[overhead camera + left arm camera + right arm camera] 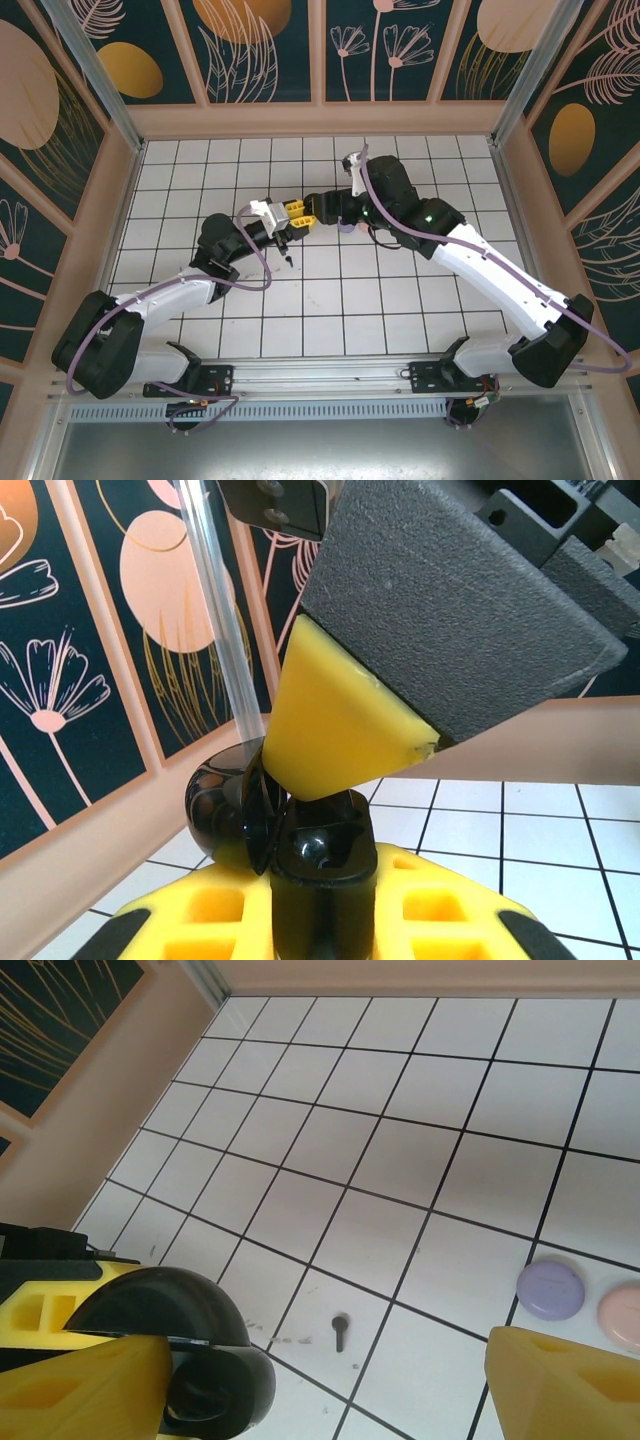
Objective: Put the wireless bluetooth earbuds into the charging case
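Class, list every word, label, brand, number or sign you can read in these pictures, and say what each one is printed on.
No readable text in these views.
Black case: glossy, no logo or print visible.
Lilac case and pink case: plain lids, no marking visible.
Wall panels: flower and leaf drawings, no words.

Three round cases on show: one black case (205, 1345), one lilac case (551, 1289), one pale pink case (625, 1315). One black earbud (341, 1332), loose on the counter (420, 1110). Two robot arms: left arm (170, 295), right arm (490, 265). Two yellow-fingered pincers: left pincer (320, 900), right pincer (330, 1375).
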Controlling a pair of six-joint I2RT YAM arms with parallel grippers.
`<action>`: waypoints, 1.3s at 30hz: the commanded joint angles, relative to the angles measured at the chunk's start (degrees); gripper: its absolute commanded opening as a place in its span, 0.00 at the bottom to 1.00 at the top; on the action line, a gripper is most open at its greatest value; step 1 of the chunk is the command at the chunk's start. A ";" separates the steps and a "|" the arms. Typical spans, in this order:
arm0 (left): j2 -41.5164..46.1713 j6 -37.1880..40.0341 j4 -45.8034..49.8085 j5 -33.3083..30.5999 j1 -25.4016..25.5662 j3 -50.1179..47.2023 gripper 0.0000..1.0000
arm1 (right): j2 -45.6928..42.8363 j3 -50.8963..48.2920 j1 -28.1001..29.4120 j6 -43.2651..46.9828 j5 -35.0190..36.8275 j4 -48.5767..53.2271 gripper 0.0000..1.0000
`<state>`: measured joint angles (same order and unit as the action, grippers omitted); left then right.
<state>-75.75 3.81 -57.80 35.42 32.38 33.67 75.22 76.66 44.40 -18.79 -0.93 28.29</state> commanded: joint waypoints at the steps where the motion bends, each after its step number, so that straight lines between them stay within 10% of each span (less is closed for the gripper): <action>1: -0.15 -0.39 -2.22 0.83 0.18 1.31 0.00 | -3.38 -1.29 -1.16 -1.34 -1.70 -2.94 0.83; 12: -0.24 -1.81 -6.69 1.20 0.24 -1.38 0.00 | -9.85 0.94 -2.10 -5.73 -5.42 -5.63 0.80; 22: 0.10 -2.91 -9.46 2.53 0.20 -2.64 0.00 | -10.43 -6.35 -1.93 -9.39 -9.34 -6.72 0.02; 39: -0.41 -2.30 -10.14 4.31 0.23 -2.83 0.00 | -5.23 -5.27 1.25 -9.73 -10.76 -9.22 0.00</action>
<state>-75.90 1.83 -64.79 38.57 32.49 31.16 69.30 69.71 44.95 -27.86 -10.61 21.15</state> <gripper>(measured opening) 0.214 0.060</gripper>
